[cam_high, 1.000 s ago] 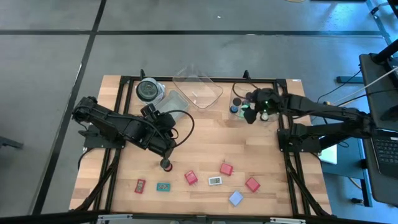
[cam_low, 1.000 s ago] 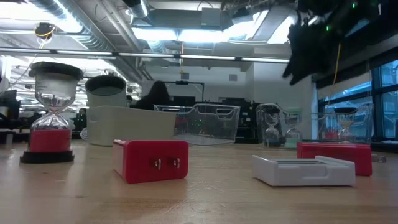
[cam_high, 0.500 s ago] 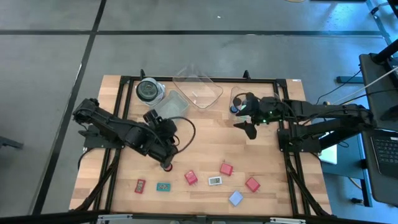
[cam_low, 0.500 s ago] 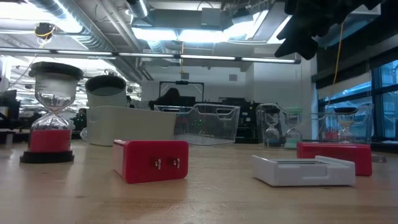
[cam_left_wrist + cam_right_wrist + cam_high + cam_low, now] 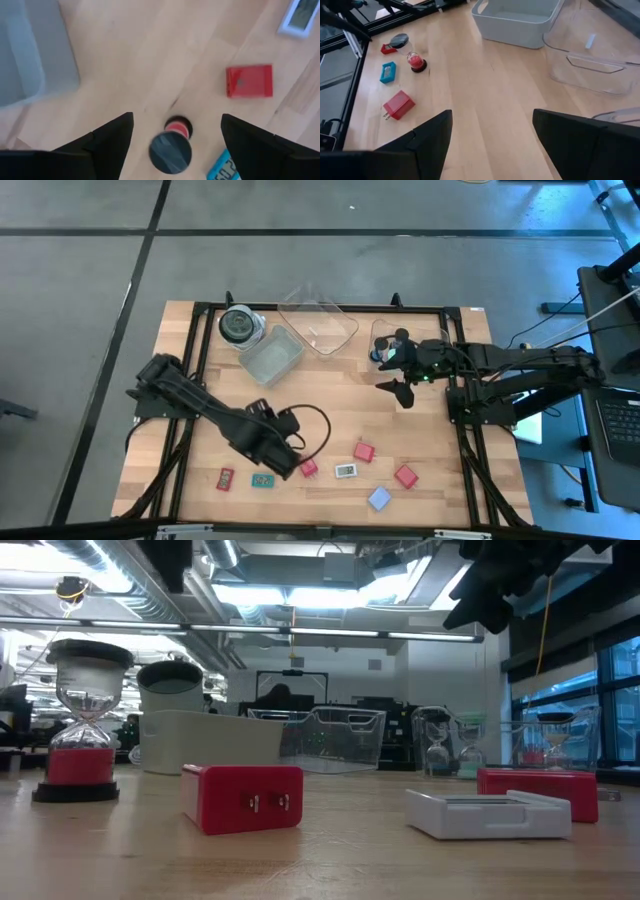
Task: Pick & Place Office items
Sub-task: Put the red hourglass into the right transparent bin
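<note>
A small hourglass (image 5: 171, 150) with red sand and dark ends stands upright on its base (image 5: 76, 790) on the wooden table. My left gripper (image 5: 177, 117) hangs open above it, pointing steeply down, one finger on either side and clear of it; in the high view the left gripper (image 5: 283, 462) hides it. Red blocks (image 5: 308, 467) (image 5: 363, 451) (image 5: 405, 476), a white rectangle (image 5: 345, 471), a teal one (image 5: 262, 480), a small red one (image 5: 225, 479) and a pale-blue one (image 5: 379, 498) lie near the front edge. My right gripper (image 5: 399, 390) hovers open at mid-right, holding nothing.
At the back stand a grey bin (image 5: 272, 352), a clear tray (image 5: 318, 320) and a round jar with a dark lid (image 5: 238, 325). Behind my right gripper, more small hourglasses (image 5: 380, 352) stand in another clear tray. The table's middle (image 5: 340, 405) is bare wood.
My left gripper has swung toward the table's near edge and sunk, tipping more steeply downward; the hourglass has stayed standing where it was. My right gripper drew away from the far-right hourglasses toward the near side, turning as it went, then kept still.
</note>
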Controlling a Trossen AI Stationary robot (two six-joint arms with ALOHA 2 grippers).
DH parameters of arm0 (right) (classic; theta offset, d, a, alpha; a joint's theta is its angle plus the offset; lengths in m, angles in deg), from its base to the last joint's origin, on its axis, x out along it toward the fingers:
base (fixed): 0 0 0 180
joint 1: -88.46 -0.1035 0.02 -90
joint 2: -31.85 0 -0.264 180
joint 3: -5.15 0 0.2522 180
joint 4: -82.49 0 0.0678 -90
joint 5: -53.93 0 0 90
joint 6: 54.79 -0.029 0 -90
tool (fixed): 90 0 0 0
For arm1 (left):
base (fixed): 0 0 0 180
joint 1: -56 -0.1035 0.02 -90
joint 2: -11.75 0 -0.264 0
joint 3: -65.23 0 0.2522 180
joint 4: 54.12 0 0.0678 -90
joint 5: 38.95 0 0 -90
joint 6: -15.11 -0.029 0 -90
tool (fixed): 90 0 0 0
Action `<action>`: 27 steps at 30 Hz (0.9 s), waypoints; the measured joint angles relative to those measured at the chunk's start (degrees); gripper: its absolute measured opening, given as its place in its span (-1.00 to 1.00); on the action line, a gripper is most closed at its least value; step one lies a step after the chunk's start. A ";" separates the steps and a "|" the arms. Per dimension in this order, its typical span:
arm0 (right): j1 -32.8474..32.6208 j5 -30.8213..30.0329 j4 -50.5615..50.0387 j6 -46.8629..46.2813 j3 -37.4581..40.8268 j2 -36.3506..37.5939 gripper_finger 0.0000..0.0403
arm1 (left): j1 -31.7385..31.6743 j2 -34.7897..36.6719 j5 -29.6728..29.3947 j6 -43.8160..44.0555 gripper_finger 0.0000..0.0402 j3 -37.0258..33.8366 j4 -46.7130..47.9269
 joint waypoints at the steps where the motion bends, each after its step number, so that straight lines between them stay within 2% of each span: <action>1: 0.00 0.00 0.00 0.38 0.00 0.00 0.40 | 0.00 -0.85 0.66 -0.01 0.50 -0.02 0.01; 8: 0.00 0.00 0.00 0.69 0.00 -0.02 0.40 | 0.00 -4.89 2.75 -1.42 0.51 -0.02 3.05; 14: 0.00 0.00 -0.01 0.69 0.01 -0.02 0.40 | 0.21 -5.49 4.01 -1.97 0.51 -0.02 5.95; 19: 0.00 0.00 0.00 0.68 0.02 -0.02 0.40 | 1.18 -5.39 1.49 -1.65 0.51 -0.37 6.54; 27: 0.00 -0.68 0.00 0.43 0.03 -0.02 0.40 | 3.58 -5.31 -3.27 6.71 0.51 -5.19 6.33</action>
